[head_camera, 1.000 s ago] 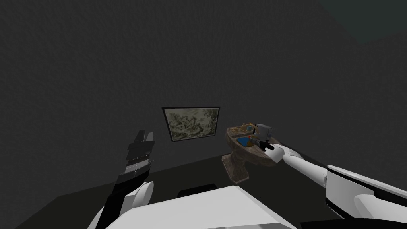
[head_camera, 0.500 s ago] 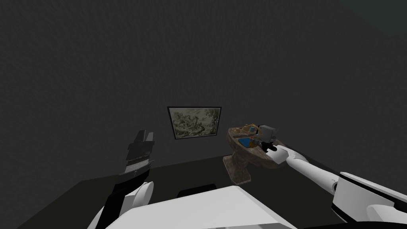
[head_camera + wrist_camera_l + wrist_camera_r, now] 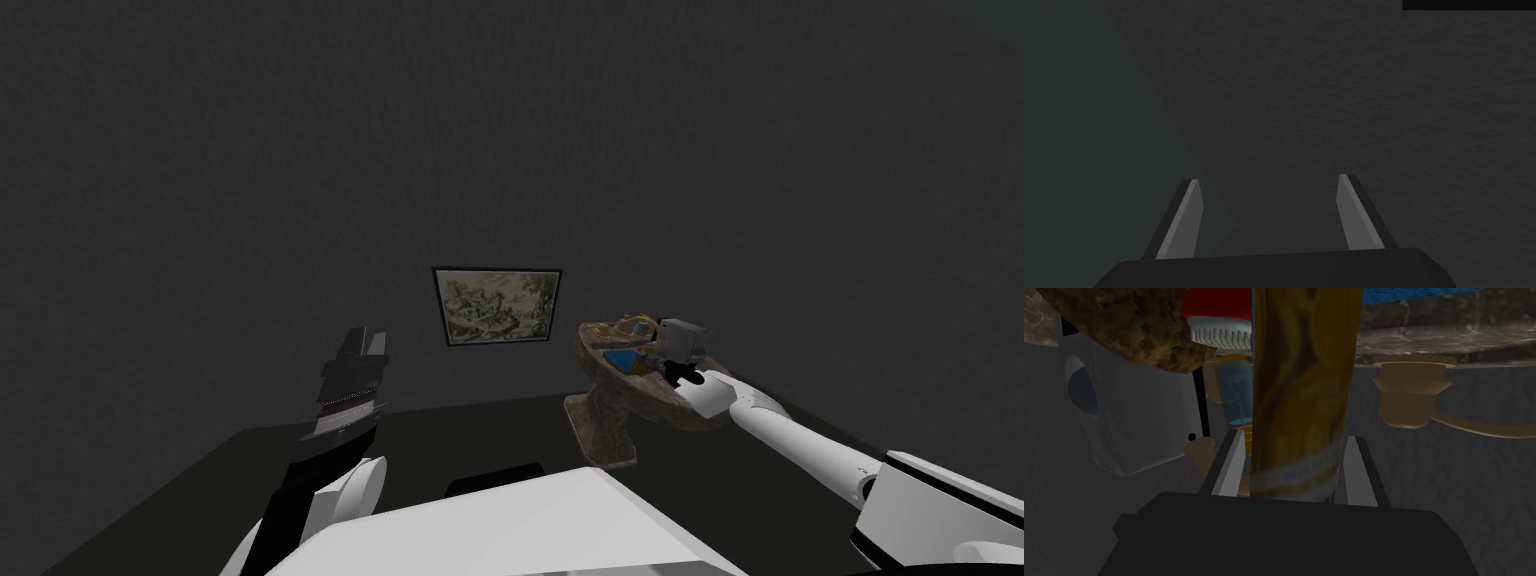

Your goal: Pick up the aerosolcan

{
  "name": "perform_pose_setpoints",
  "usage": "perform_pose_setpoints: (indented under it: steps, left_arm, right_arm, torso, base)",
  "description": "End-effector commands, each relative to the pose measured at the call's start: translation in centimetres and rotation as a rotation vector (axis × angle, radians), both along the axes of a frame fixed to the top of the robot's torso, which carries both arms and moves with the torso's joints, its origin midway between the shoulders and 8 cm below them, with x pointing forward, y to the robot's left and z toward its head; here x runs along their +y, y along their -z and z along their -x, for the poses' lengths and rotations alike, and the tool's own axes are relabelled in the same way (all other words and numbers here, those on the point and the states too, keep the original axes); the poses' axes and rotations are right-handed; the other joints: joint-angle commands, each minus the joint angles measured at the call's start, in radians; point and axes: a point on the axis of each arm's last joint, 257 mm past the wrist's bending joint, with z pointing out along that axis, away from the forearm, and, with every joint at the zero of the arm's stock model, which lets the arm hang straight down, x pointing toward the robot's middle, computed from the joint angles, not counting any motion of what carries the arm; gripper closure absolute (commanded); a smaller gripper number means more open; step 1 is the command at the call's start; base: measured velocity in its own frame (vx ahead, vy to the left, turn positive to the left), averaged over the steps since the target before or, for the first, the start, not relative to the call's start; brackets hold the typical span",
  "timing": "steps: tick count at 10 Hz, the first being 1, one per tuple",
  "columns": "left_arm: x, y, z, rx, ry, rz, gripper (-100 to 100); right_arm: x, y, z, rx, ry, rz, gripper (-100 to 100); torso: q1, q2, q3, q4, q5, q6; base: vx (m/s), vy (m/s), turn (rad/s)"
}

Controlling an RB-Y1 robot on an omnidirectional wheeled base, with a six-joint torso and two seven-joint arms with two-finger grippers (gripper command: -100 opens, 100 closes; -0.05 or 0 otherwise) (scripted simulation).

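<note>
Walls of dark grey and a dark floor fill the head view, with one framed picture (image 3: pixel 497 306) and one brown stone pedestal sink (image 3: pixel 598 425). I see my right gripper (image 3: pixel 672 372) at the basin and my left gripper (image 3: pixel 360 345) raised well apart.

Left wrist view: jaws spread wide.

Right wrist view: jaws open around one yellow-brown aerosol can (image 3: pixel 1301 388) at the sink. One grey box (image 3: pixel 1134 413) and one blue bottle (image 3: pixel 1234 393) are beside it.

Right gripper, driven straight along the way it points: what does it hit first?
The yellow-brown aerosol can: it stands between the right gripper fingers, which stand open around it. Behind it, probably the blue bottle; depth unclear.
</note>
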Motion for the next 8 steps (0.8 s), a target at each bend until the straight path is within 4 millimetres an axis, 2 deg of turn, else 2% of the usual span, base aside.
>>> perform_pose_setpoints:
  steps: [1, 2, 3, 5, 6, 8]
  left_arm:
    - [0.0, 0.0, 0.0, 0.0, 0.0, 0.0, 0]
    - [0.0, 0.0, 0.0, 0.0, 0.0, 0.0, 0]
    - [0.0, 0.0, 0.0, 0.0, 0.0, 0.0, 0]
    - [0.0, 0.0, 0.0, 0.0, 0.0, 0.0, 0]
    - [0.0, 0.0, 0.0, 0.0, 0.0, 0.0, 0]
    - [0.0, 0.0, 0.0, 0.0, 0.0, 0.0, 0]
  right_arm:
    - [-0.4, 0.0, 1.1, 0.008, 0.016, 0.001, 100]
    - [-0.9, -1.1, 0.7, -0.02, 0.028, 0.002, 100]
    - [-1.4, -0.1, 2.7, 0.017, 0.049, 0.008, 100]
    - [-2.0, -1.6, 2.2, -0.019, 0.065, 0.009, 100]
    - [-2.4, -0.5, 4.2, 0.022, 0.084, 0.017, 100]
    - [-3.3, -2.2, 3.8, -0.018, 0.103, 0.019, 100]
  torso:
    - [0.0, 0.0, 0.0, 0.0, 0.0, 0.0]
    - [0.0, 0.001, 0.001, 0.0, 0.001, 0.001]
    - [0.0, 0.0, 0.0, 0.001, 0.001, 0.003]
    - [-0.001, 0.001, 0.001, 0.001, 0.001, 0.002]
    - [0.0, 0.001, 0.001, 0.001, 0.002, 0.003]
    - [0.001, 0.002, 0.002, 0.001, 0.002, 0.002]
  base:
    - [-0.059, -0.01, 0.161]
    - [-0.026, -0.01, 0.0]
    - [-0.057, -0.013, 0.224]
    - [-0.05, -0.016, 0.062]
    - [-0.053, -0.008, 0.198]
    - [-0.045, -0.002, 0.063]
